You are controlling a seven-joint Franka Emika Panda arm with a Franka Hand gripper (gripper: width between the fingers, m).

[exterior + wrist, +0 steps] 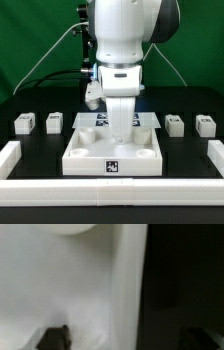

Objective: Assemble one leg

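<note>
Black worktop point(40, 150): end effector point(128, 339), fingers apart and empty, hangs over the marker-tagged white tray point(85, 160); a tagged leg point(54, 122) stands near the tray.

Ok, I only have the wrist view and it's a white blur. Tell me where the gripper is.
Observer: The gripper is low over the tray, toward its rear edge in the exterior view, about mid-width.
Operator: Count the legs for me.
Observer: Four legs, all on the table: two at the exterior view's left of the tray, two at its right.
Operator: Say whether it holds one.
Observer: No, all four lie well apart from it.
</note>
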